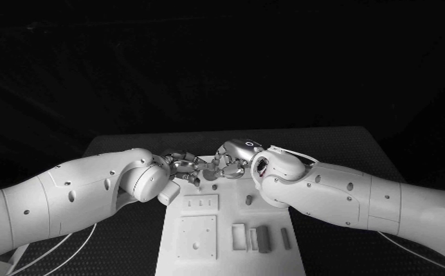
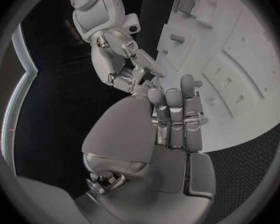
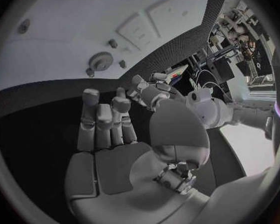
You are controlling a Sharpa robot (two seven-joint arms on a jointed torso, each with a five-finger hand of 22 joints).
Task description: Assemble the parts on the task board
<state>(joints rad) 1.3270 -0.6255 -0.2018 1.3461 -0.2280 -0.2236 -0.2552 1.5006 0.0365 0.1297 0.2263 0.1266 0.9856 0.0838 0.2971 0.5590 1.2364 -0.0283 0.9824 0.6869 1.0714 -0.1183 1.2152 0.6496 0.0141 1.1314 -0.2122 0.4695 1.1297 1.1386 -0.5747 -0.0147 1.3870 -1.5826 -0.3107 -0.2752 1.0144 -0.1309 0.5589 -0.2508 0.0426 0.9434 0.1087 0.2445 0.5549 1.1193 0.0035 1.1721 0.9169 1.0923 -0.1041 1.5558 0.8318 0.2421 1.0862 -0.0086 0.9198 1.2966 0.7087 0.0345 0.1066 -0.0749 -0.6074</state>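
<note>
Risk first: silver left hand point(image 1: 186, 165) and silver right hand point(image 1: 230, 160) meet tip to tip above the far end of the flat white task board point(image 1: 232, 215). Probably a hand-to-hand pass or a regrip of something small. If so, any release before the other hand has a firm hold means a drop onto the board or the black surface point(image 1: 334, 141) beyond its far edge. A bounce from there could end out of reach.

Second risk: crowded fingertips, so a slight misaim could jam one hand's fingers against the other's.

Left-hand fingers point(image 2: 174, 117): straight, side by side, pressed close, palm bare, thumb reaching toward the right hand. Cannot tell whether anything is pinched at the thumb tip.

Right-hand fingers point(image 3: 102, 122): likewise straight and close together, palm bare, thumb off toward the left hand. Contact point too small and cluttered to read; cannot tell whether anything is held there.

Parts: small grey rectangular blocks point(image 1: 262, 237) lying in a row on the near end of the board, well apart from both hands. Small grey toothed gear point(image 3: 100, 61) sitting on the board, untouched.
</note>
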